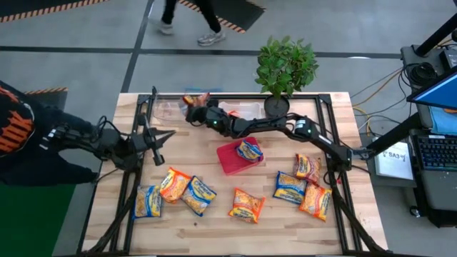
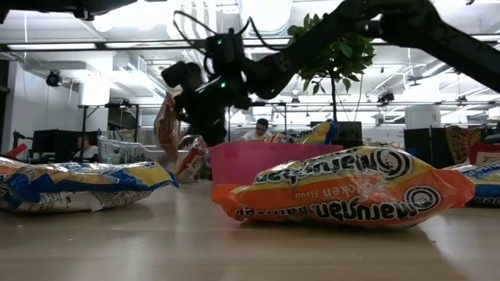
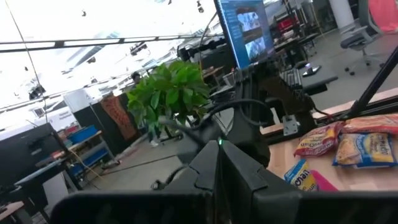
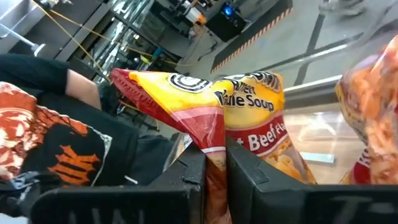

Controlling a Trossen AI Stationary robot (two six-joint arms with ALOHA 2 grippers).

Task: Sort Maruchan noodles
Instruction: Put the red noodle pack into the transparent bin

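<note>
My right gripper has reached across to the table's far left and is shut on a reddish-pink beef noodle packet, which also shows in the low view above a clear tray. A blue-and-yellow packet lies in the red tray. Several orange, blue-and-yellow and reddish packets lie flat on the near half of the table, among them an orange one and a blue one. My left gripper hovers shut at the table's left, holding nothing. My right gripper pinches the reddish-pink packet between its two fingers by a creased edge. The fingers come roughly level from the table's right. The packet is lifted clear of the table and stands out beyond the fingertips, over the clear tray.
A second clear tray and a potted plant stand at the far edge. A black frame runs around the table. A person in a black and orange sleeve is by the left arm; another walks beyond the far edge.
</note>
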